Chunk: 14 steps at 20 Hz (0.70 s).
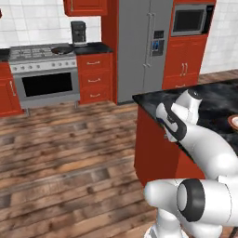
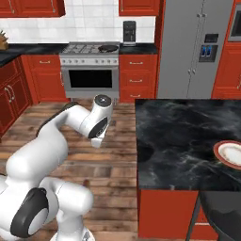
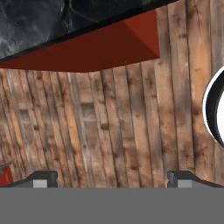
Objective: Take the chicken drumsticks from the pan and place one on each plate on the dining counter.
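While the arm hangs folded beside the island, nothing has been picked up and the task looks barely begun.

Landmark: dining counter (image 2: 188, 136), black veined top on red sides.
Claw: gripper (image 3: 113, 178) points down at the wooden floor (image 3: 109, 131) beside the counter's corner; its fingertips (image 3: 43, 177) stand wide apart with nothing between them.
Pan: pan (image 2: 108, 47) sits on the stove (image 2: 89, 49) at the back wall, well apart from the counter; whether drumsticks lie in it is too small to tell.
Plate: red-rimmed plate (image 2: 230, 154) rests on the counter's far right side, bare.
Step in hand: likely driving to the stove.
Doing it well: keep the arm tucked clear of the counter edge, stop square to the pan, then descend with the claw wide over one drumstick.
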### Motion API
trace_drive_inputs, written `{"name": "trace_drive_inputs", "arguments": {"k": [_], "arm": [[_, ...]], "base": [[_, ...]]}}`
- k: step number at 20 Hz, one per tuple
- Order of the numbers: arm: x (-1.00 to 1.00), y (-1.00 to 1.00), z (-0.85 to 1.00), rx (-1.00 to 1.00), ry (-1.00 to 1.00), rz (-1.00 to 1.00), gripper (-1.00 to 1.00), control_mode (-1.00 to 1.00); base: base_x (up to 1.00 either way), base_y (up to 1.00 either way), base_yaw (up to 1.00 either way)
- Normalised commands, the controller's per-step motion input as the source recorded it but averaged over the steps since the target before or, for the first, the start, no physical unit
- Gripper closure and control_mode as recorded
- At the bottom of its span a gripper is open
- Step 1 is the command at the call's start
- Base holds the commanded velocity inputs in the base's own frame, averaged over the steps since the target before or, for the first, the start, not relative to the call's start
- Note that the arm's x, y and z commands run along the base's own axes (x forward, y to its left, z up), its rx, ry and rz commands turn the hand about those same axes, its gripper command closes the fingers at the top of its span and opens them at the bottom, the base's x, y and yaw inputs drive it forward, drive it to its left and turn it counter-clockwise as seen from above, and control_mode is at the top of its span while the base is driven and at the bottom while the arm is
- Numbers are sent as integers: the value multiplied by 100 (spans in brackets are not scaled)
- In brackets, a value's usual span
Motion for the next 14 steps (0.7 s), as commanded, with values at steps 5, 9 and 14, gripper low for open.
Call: {"name": "trace_drive_inputs", "arguments": {"k": [5,9,14], "arm": [[0,0,0,0,0,0,-100,100],[0,0,0,0,0,0,-100,100],[0,0,0,0,0,0,-100,100]], "base": [[46,100,-21],[87,100,-21],[100,100,-20]]}}
